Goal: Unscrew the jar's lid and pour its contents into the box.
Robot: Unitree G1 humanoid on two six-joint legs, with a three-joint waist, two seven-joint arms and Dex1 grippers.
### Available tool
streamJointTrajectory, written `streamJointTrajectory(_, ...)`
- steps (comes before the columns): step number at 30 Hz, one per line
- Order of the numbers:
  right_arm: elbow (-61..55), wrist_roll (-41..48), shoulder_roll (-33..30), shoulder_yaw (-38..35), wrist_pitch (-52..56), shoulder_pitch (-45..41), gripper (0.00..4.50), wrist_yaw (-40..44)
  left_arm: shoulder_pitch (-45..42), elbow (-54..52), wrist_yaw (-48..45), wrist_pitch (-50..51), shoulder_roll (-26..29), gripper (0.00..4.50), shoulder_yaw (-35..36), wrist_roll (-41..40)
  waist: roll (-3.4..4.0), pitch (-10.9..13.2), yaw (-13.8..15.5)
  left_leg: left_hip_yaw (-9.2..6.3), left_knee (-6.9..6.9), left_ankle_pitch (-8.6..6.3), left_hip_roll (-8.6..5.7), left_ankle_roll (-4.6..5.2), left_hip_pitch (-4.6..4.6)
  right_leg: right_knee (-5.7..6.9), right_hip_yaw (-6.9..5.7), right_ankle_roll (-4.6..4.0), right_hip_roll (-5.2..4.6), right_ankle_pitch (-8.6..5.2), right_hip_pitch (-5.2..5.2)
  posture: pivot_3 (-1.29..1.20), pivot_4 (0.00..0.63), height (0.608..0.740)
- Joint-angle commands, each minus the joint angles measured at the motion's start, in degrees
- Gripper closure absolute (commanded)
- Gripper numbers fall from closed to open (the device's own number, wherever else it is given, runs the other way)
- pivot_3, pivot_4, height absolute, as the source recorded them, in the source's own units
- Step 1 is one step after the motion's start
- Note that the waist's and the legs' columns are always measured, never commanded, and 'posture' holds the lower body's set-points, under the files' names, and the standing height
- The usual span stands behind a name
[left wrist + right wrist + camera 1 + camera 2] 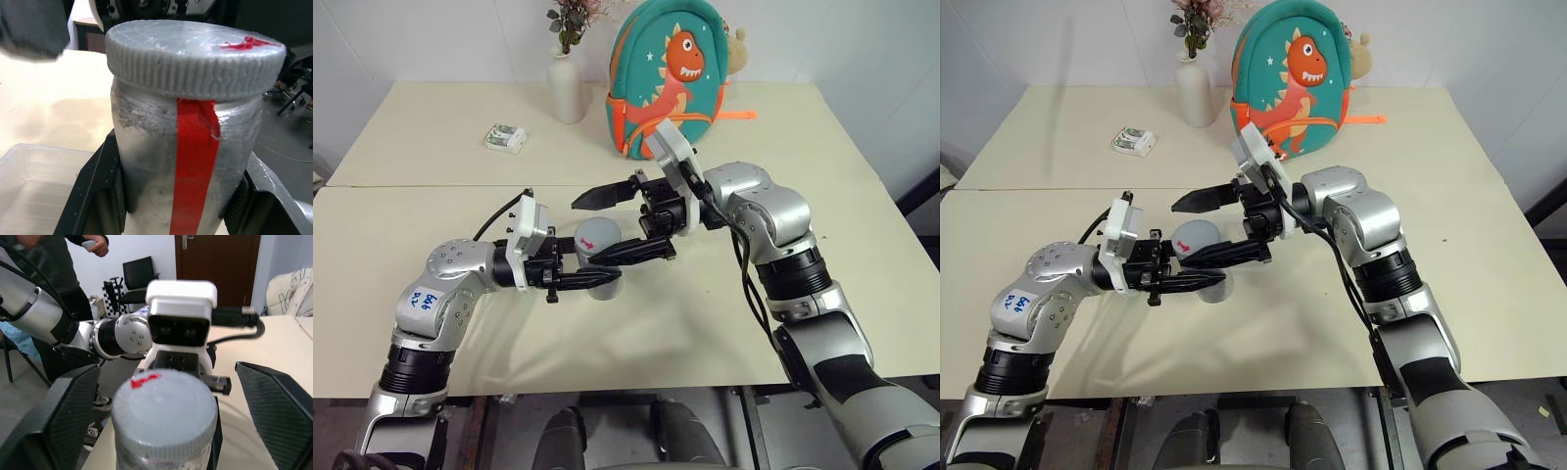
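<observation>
Grey lid [193,51] sits screwed on the jar [186,161], left gripper [597,281] clenched round it, right gripper [617,223] released, clear box [34,191] just beside the jar.

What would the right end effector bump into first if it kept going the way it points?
Most likely the lid on the jar, which sits between the right end effector's open fingers. Just behind that is the left end effector that holds the jar.
</observation>
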Motion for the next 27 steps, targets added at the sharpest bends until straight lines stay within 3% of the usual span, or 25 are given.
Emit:
streamJointTrajectory(1,-1.9,0.6,-0.6,-2.5,-2.1,0.2,0.01,-0.5,0.0,-2.4,0.1,0.5,1.3,2.53,1.9,-1.6,0.0,0.0,0.0,0.0,0.0,0.0,0.0,0.0,0.0,0.0,0.0,0.0,0.0,0.0,0.0,0.0,0.15,0.74)
streamJointTrajectory(13,-4.4,-5.0,3.8,-0.7,-1.8,2.1,0.01,-15.4,1.1,-3.2,6.4,0.5,0.4,2.53,2.9,-0.5,0.0,0.0,0.0,0.0,0.0,0.0,0.01,0.0,0.0,0.03,0.02,0.0,0.01,0.0,-0.02,0.0,0.15,0.74)
streamJointTrajectory(27,3.0,-6.6,3.1,-3.7,-4.1,-1.0,0.01,-16.1,2.5,-4.1,6.7,0.3,0.7,2.53,3.0,-1.1,0.0,0.0,0.0,0.02,-0.01,-0.01,0.02,-0.01,-0.01,0.0,0.02,-0.01,0.01,0.0,-0.02,0.0,0.15,0.74)
